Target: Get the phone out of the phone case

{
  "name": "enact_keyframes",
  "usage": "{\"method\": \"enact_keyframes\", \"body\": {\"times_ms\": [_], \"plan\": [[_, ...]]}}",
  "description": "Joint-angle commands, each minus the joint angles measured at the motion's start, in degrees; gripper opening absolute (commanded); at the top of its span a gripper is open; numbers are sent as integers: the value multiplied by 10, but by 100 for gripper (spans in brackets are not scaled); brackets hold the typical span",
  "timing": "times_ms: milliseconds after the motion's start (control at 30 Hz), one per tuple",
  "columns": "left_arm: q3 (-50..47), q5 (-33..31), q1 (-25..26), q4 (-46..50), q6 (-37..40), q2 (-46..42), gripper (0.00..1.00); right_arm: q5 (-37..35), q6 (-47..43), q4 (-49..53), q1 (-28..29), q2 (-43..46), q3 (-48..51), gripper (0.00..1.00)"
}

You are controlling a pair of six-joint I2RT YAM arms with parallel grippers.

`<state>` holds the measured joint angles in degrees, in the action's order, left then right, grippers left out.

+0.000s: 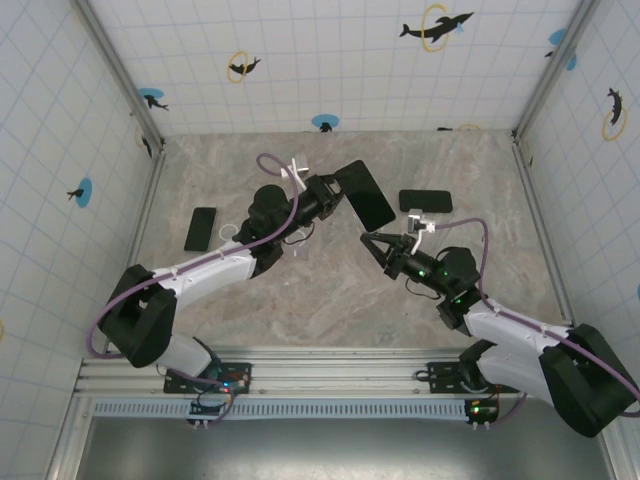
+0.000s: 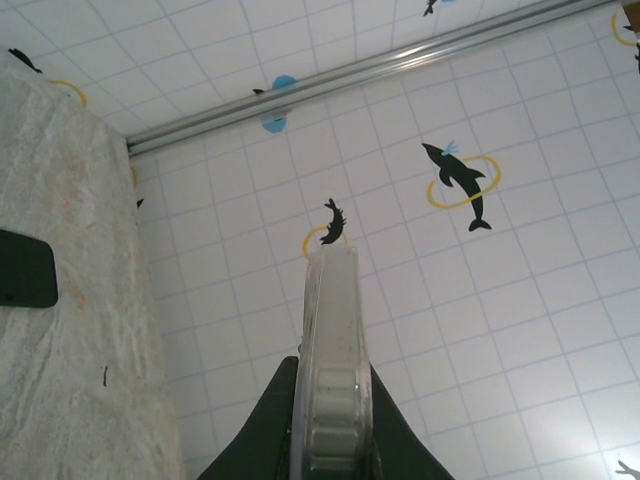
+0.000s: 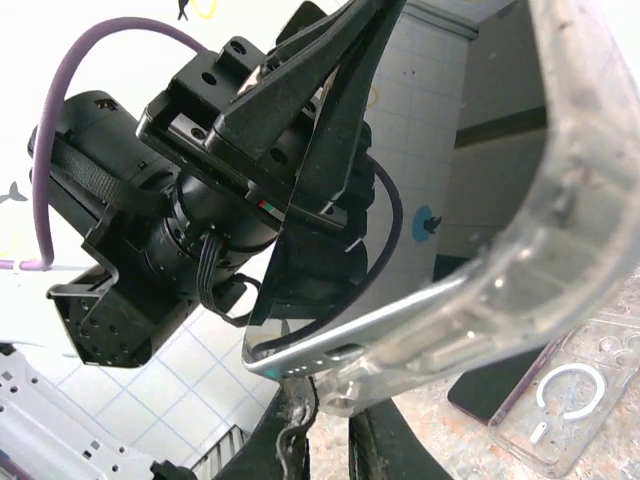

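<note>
The left gripper [image 1: 335, 197] is clamped tight on one end of the phone [image 1: 365, 195] and holds it off the table, out over the middle of the workspace. From the left wrist the phone is seen edge-on, rising straight up from between the two dark fingers. The right gripper [image 1: 372, 243] sits just below the phone's near corner with its jaws pinched nearly together on the rim of the clear phone case [image 3: 560, 200]. At that corner the case bows away from the phone's metal edge, so a gap shows between the two, while the rest of the case seems to sit on the phone.

Below them lies a grey marbled table [image 1: 330, 300]. A second dark handset [image 1: 425, 201] lies flat just right of the raised phone, and a third [image 1: 200, 228] lies well to the left, beside a spare clear case [image 3: 565, 400] with a white ring on it.

The walls are white tile dotted with dolphin stickers [image 1: 435, 27], with metal rails [image 1: 120, 70] running up the corners.
</note>
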<state>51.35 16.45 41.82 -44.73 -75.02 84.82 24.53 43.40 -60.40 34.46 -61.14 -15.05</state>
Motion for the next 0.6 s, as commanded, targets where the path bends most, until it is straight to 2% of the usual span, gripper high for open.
{"method": "enact_keyframes", "body": {"times_ms": [0,100,200,267,367,467,567], "plan": [[41,80,16,-49,-31,-18,0,-58,-31,86,-23,-11,-9,2],[41,89,8,-16,7,-21,0,-43,-43,96,-26,-1,-20,6],[39,108,-16,6,64,-26,0,-8,-82,145,-34,20,-31,21],[41,126,-29,42,132,-31,0,28,-115,188,-46,36,-40,32],[41,176,-54,61,210,-29,0,116,-180,264,-67,55,-61,48],[41,257,-77,35,252,-18,0,174,-283,393,-88,66,-107,54],[88,323,-88,84,320,-6,0,213,-343,442,-107,71,-133,55]]}}
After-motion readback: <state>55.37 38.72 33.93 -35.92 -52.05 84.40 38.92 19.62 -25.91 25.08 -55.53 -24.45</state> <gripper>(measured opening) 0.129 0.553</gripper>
